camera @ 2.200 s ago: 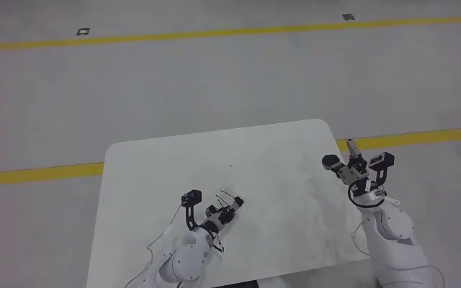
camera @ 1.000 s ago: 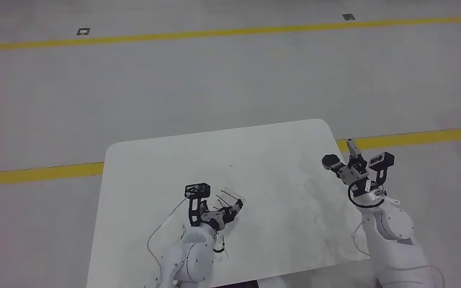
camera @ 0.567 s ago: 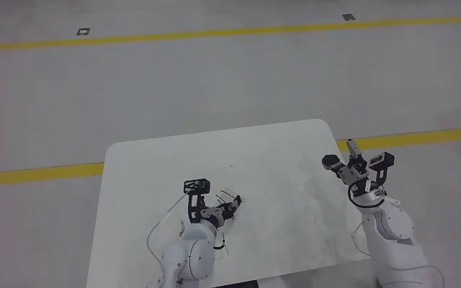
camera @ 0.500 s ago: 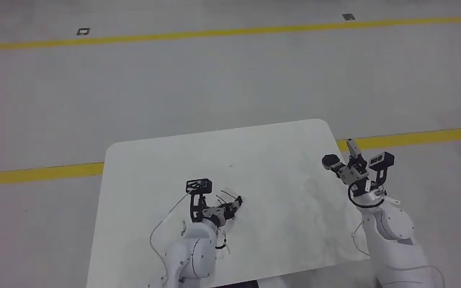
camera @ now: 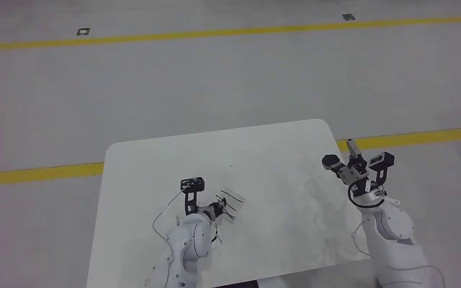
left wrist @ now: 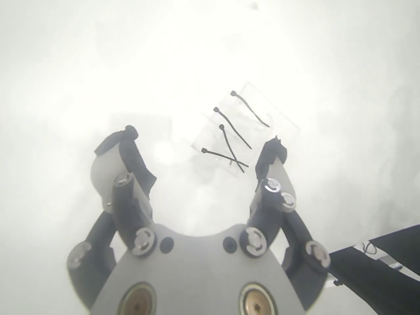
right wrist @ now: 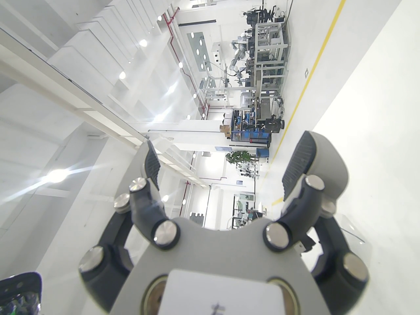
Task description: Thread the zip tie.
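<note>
Pulling back over the counter, our left end effector has uncovered more of the zip ties, which it partly hid from above a moment ago. The right arm has not moved.

We count four black zip ties, all loose and unthreaded. Two of them cross and the other two lie apart from them. They rest on a clear plastic pouch that lies flat about midway between the left and right edges, somewhat closer to the near edge than the far one.

From the left wrist we see the left end effector spread wide and empty just short of the pouch, with one dark fingertip at the pouch's edge. We cannot tell whether it touches.

A small dark speck marks the counter farther toward the far edge.

Our right end effector sits just beyond the right edge, well apart from the ties. Its own wrist view shows it wide open, holding nothing, aimed at the hall.
</note>
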Controlling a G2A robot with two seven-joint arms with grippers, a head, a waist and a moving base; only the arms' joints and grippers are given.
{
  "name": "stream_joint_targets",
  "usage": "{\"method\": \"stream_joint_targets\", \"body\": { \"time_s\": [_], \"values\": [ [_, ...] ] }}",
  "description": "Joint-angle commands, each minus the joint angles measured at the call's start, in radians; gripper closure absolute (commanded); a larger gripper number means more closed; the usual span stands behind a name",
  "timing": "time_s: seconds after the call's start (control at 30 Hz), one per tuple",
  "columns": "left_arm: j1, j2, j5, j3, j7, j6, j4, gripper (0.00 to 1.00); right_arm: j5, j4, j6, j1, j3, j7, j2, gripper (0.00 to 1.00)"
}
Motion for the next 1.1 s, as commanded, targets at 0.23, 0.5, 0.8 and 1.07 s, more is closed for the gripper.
{"method": "stream_joint_targets", "body": {
  "time_s": [0.23,0.5,0.8,1.07],
  "values": [
    [-0.023,-0.004,0.013,0.003,-0.041,0.000,0.020,0.59,0.000,0.000,0.000,0.000,0.000,0.000,0.000,0.00],
    [-0.037,-0.005,0.025,0.008,-0.081,0.000,0.034,0.64,0.000,0.000,0.000,0.000,0.000,0.000,0.000,0.00],
    [-0.055,-0.005,0.018,0.026,-0.088,0.000,0.066,0.81,0.000,0.000,0.000,0.000,0.000,0.000,0.000,0.00],
    [-0.071,-0.006,0.012,0.035,-0.077,0.000,0.086,0.97,0.000,0.000,0.000,0.000,0.000,0.000,0.000,0.00]
  ]
}}
